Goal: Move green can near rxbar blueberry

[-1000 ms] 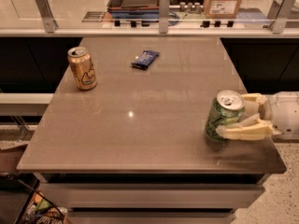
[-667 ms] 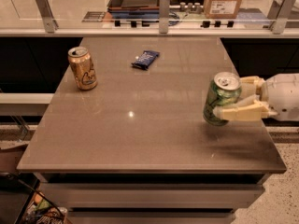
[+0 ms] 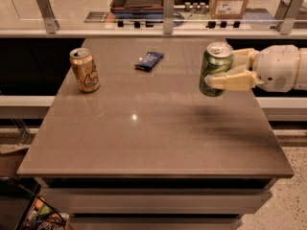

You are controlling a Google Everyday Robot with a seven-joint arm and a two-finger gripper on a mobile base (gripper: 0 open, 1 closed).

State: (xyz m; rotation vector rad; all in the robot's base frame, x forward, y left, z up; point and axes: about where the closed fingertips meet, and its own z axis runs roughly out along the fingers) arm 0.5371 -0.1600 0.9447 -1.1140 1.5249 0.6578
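Note:
The green can (image 3: 215, 67), green with pale swirls and a silver top, is upright and lifted above the right side of the table. My gripper (image 3: 221, 70) comes in from the right edge and is shut on the can, one cream finger across its front, the other behind it. The rxbar blueberry (image 3: 149, 61), a small flat dark blue wrapper, lies on the far middle of the table, well to the left of the can and a little farther back.
A gold-orange can (image 3: 85, 70) stands upright at the table's far left. The brown table (image 3: 144, 138) ends at a glass-railed ledge (image 3: 168, 30) behind. Boxes and a tray sit beyond the railing.
The gripper has lifted the green can off the table's right front area and carried it up and toward the back. The wrapper and gold-orange can have not moved.

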